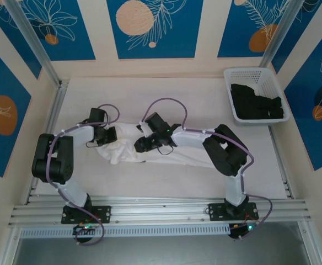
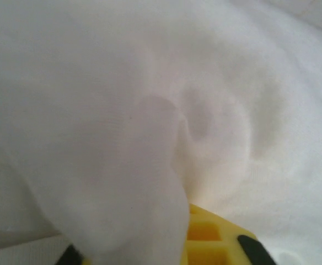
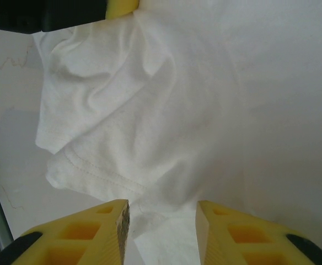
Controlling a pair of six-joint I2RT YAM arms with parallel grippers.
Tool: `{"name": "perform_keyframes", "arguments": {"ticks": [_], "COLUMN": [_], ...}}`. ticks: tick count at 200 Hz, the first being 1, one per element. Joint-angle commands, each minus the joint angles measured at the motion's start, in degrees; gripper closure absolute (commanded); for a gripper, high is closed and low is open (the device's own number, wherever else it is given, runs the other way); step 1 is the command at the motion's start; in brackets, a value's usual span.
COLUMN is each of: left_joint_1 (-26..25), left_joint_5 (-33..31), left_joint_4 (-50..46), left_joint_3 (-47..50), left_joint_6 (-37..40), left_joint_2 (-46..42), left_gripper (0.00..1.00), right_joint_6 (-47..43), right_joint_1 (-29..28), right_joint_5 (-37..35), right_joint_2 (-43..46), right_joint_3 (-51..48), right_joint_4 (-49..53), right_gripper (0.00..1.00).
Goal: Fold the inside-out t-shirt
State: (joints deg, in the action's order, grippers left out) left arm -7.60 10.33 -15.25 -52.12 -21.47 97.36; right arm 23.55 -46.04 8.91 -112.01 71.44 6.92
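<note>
The inside-out t-shirt lies bunched and wrinkled across the middle of the table, white and thin. My left gripper is at its left end, shut on a fold of the cloth. In the left wrist view the shirt drapes over the jaws, leaving one yellow finger showing. My right gripper is open just above the shirt's stitched hem, cloth lying below the gap between its fingers. From above, the right gripper sits over the shirt's middle, close to the left one. The left gripper's yellow tip touches the cloth at the top of the right wrist view.
A white basket holding black garments stands at the back right corner. Aluminium rails run along the near edge by the arm bases. A metal frame post borders the table on the left.
</note>
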Motion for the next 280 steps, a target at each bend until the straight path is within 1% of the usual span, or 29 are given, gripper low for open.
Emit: {"name": "perform_keyframes", "arguments": {"ticks": [1, 16, 37, 58, 73, 82, 89, 106, 123, 129, 135, 146, 160, 178, 206, 218, 244, 250, 257, 262, 280], "left_joint_1": [1.4, 2.4, 4.2, 5.8, 7.0, 7.6, 8.1, 9.3, 9.8, 9.8, 9.6, 9.0, 6.5, 1.5, -7.7, -12.4, -22.3, -24.2, -26.1, -27.1, -28.6], "left_joint_5": [1.1, -0.5, -4.6, -9.4, -13.9, -18.6, -23.6, -37.5, -50.1, -53.3, -54.8, -54.9, -55.1, -55.8, -55.0, -52.1, -42.1, -38.6, -35.1, -32.6, -26.8], "left_joint_4": [-2.3, -3.6, -7.3, -14.1, -20.2, -24.4, -27.5, -33.2, -38.3, -40.1, -42.2, -45.6, -47.1, -48.1, -53.1, -54.2, -52.2, -51.1, -49.8, -48.8, -48.2], "left_joint_3": [0.1, -0.3, -2.0, -6.3, -11.1, -14.6, -17.6, -25.2, -34.1, -37.2, -39.5, -43.9, -45.3, -45.6, -48.3, -48.6, -49.0, -49.6, -50.7, -51.7, -57.0], "left_joint_6": [-0.3, -0.7, -1.0, -0.6, 1.4, 3.8, 5.8, 11.8, 17.2, 18.2, 18.3, 17.8, 16.8, 15.9, 11.1, 8.2, 1.2, 0.4, -0.8, -1.2, -1.9], "left_joint_2": [1.1, -0.4, -2.7, -3.7, -3.7, -3.4, -3.2, -1.6, 2.0, 3.5, 5.2, 6.8, 7.7, 8.5, 12.0, 13.4, 17.6, 19.0, 20.7, 21.9, 25.5], "left_gripper": [1.00, 1.00, 1.00, 1.00, 1.00, 1.00, 1.00, 1.00, 1.00, 1.00, 1.00, 1.00, 1.00, 1.00, 1.00, 1.00, 1.00, 0.93, 0.81, 0.75, 0.64], "right_joint_6": [-0.8, -1.0, -1.0, -1.2, -1.6, -1.8, -1.9, -1.8, -0.9, -0.6, -0.3, -0.2, -0.3, -0.7, -1.3, -1.6, -1.8, -1.8, -1.8, -1.8, -1.5], "right_joint_1": [0.3, 0.8, 2.0, 3.7, 5.1, 5.8, 6.5, 8.5, 10.9, 11.9, 12.8, 14.2, 15.3, 15.9, 16.3, 16.5, 17.5, 17.8, 18.1, 18.3, 19.0], "right_joint_5": [-1.2, -2.2, -3.2, -4.3, -4.8, -5.5, -5.8, -5.8, -4.6, -4.0, -3.5, -2.9, -2.5, -2.4, -2.4, -2.8, -3.6, -3.8, -4.1, -4.3, -4.5], "right_joint_2": [4.0, 5.8, 8.7, 12.1, 14.9, 16.7, 18.3, 22.4, 26.5, 27.7, 28.8, 30.3, 31.7, 32.3, 33.0, 33.4, 34.2, 34.5, 35.0, 35.3, 36.0], "right_joint_3": [-1.3, -2.4, -4.6, -7.6, -9.7, -11.1, -12.2, -15.6, -19.1, -20.2, -21.4, -23.0, -24.3, -25.2, -25.8, -26.2, -27.1, -27.4, -27.8, -28.0, -28.9], "right_joint_4": [1.6, 1.9, 1.9, 1.4, 1.4, 1.6, 1.8, 1.8, 0.9, 0.5, 0.1, -0.5, -0.7, -0.7, 0.0, 0.3, 1.2, 1.5, 1.7, 1.8, 1.7], "right_gripper": [0.62, 0.62, 0.62, 0.62, 0.61, 0.61, 0.62, 0.62, 0.62, 0.61, 0.61, 0.61, 0.61, 0.61, 0.61, 0.61, 0.61, 0.61, 0.61, 0.61, 0.61]}}
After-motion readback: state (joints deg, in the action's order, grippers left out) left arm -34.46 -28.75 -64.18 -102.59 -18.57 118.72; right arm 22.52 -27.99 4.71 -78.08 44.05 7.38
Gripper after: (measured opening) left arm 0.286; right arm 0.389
